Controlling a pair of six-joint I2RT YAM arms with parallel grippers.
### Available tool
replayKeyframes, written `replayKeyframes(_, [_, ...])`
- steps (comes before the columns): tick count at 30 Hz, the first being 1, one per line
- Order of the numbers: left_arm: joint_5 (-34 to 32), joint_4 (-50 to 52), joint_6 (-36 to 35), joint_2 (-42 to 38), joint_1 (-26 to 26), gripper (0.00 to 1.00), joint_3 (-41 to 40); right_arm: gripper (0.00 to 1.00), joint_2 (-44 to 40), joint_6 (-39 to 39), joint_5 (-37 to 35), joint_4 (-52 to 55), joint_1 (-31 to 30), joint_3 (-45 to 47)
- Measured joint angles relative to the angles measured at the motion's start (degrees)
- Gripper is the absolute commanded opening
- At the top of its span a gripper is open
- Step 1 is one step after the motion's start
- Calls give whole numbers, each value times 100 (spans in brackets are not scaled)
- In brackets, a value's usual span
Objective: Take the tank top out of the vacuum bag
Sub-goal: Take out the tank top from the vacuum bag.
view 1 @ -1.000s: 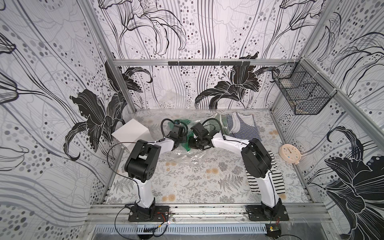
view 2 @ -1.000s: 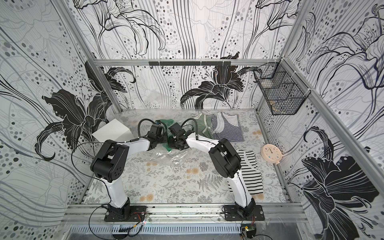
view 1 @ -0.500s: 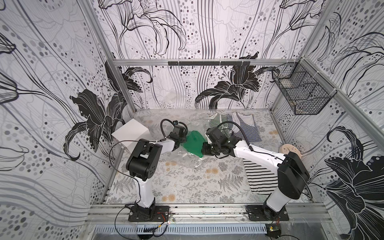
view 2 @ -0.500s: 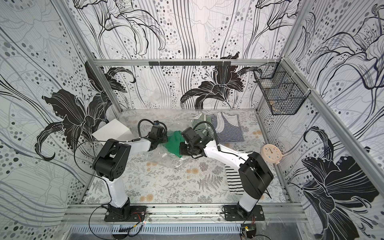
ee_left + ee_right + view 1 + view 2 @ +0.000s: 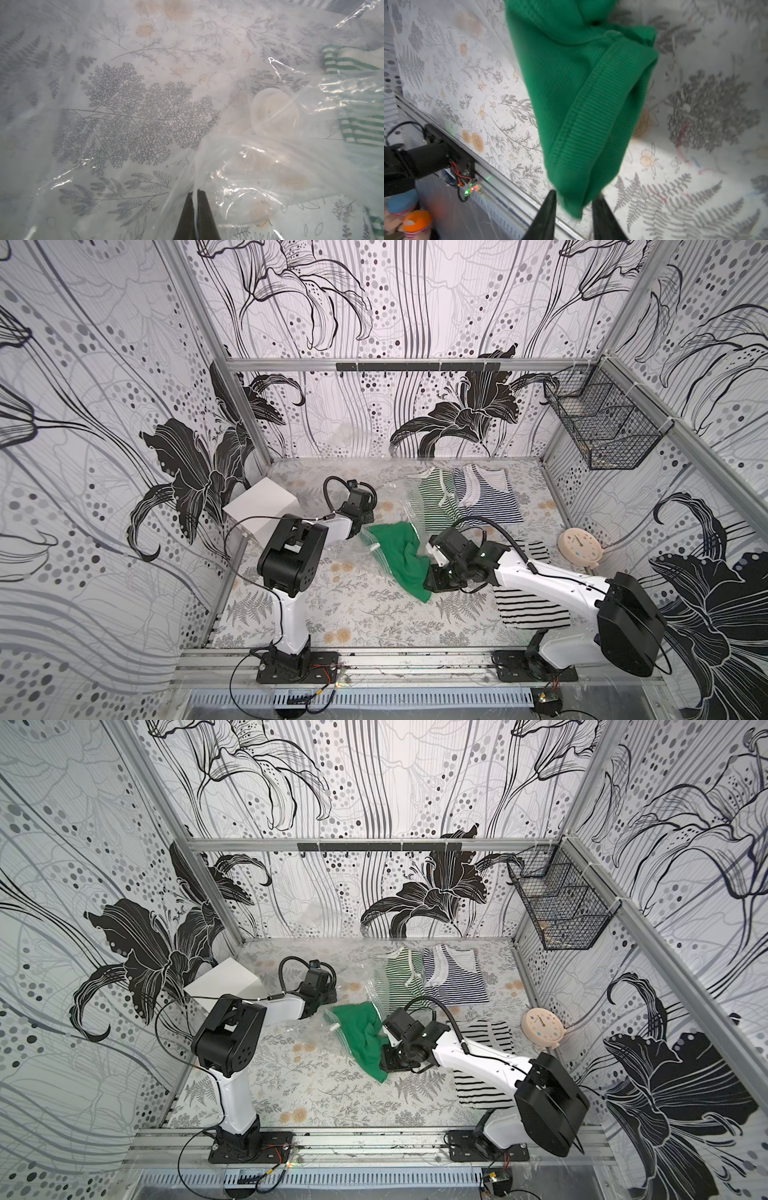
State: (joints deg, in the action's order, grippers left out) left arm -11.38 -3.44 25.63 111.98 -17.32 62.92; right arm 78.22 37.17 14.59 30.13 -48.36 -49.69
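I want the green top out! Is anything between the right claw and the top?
Nothing visible is. The right gripper has its jaws apart, and the green tank top hangs right between them. The left gripper is shut on the vacuum bag.

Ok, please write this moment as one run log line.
left hand: shut on vacuum bag | right hand: open around tank top
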Motion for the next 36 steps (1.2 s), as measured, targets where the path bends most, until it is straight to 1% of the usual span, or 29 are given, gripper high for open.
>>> replayKeyframes(1, [-4,7,2,0,0,0,0,76,-175,31,-20,28,0,79])
replayKeyframes(2, [-9,9,11,0,0,0,0,80,-389,46,-66,42,11,140])
replayKeyframes(5, [-13,7,37,-2,-4,0,0,82,-807,138,-236,35,81,175])
replayKeyframes(7, [-13,7,57,-2,-11,0,0,82,-791,136,-404,33,133,107])
replayKeyframes(10, [-11,7,76,-2,-44,0,0,81,-321,107,-595,22,153,-184])
replayKeyframes(18, [114,57,59,-11,-76,0,0,73,1292,98,-1078,-317,151,-1137])
replayKeyframes(22, [201,81,28,-24,-76,0,-2,69,1862,275,-1080,-656,151,-1180])
replayKeyframes(26, [245,63,31,-120,-76,0,-50,58,2175,428,-951,-817,153,-1130])
replayKeyframes(29, [247,39,26,-179,-76,0,-83,41,2190,514,-903,-863,153,-1108])
replayKeyframes(35, [240,-63,13,-179,-74,0,-138,0,1943,841,-791,-1303,153,-599])
replayKeyframes(36, [240,-74,13,-179,-74,0,-138,0,1888,905,-776,-1318,151,-542])
